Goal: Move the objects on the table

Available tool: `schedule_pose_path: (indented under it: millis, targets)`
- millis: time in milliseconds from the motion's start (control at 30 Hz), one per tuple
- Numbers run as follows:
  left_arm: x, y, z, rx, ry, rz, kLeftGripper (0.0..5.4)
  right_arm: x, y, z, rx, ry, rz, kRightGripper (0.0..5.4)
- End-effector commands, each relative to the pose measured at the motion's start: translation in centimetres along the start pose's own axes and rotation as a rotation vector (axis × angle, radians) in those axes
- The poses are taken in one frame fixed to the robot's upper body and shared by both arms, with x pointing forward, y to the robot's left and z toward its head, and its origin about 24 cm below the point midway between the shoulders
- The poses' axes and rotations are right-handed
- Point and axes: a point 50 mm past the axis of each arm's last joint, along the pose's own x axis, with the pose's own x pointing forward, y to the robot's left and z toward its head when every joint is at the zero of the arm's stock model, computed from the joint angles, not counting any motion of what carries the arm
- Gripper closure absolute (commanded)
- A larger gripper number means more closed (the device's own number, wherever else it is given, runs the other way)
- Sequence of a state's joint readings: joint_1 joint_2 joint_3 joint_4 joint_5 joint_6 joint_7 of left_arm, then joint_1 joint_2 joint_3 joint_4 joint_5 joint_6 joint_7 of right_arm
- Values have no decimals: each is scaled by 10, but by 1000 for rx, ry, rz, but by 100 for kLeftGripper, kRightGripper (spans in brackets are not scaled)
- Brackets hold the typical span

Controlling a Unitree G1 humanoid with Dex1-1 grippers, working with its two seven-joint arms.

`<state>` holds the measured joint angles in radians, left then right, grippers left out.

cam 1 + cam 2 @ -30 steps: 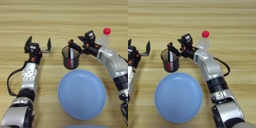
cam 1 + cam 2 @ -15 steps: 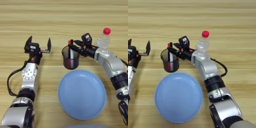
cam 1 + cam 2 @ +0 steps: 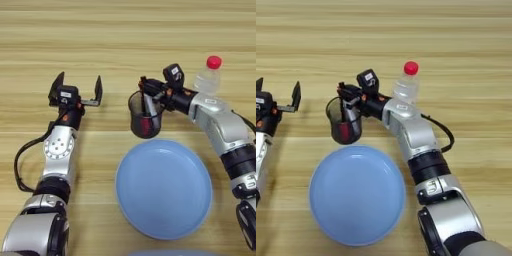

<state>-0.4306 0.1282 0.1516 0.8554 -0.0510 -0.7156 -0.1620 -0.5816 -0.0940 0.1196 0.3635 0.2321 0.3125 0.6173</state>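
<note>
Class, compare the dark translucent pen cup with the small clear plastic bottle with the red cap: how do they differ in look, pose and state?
The dark translucent pen cup is open-topped, with markers inside; the small clear plastic bottle is closed by a red cap. The cup looks tilted; the bottle stands upright. The right gripper is at the cup's rim, while the bottle stands free behind that arm. Both are see-through containers on the wooden table.

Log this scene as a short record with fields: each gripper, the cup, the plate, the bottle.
left gripper: open, empty, left of the cup
right gripper: at the cup's rim, fingers on a marker
dark translucent pen cup: holds markers, beyond the plate
round light-blue plate: bare, near edge of the wooden table
small clear plastic bottle with red cap: upright, behind the right arm
</note>
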Motion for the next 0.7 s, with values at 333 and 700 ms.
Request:
schedule_pose_path:
  millis: [333,700]
  targets:
    - [4,0,4,-5,-19,-7,0,-2,1,11,-42,-37,-2,471]
    - [5,-1,4,-5,-16,-12,0,-12,5,29,-56,-114,-5,471]
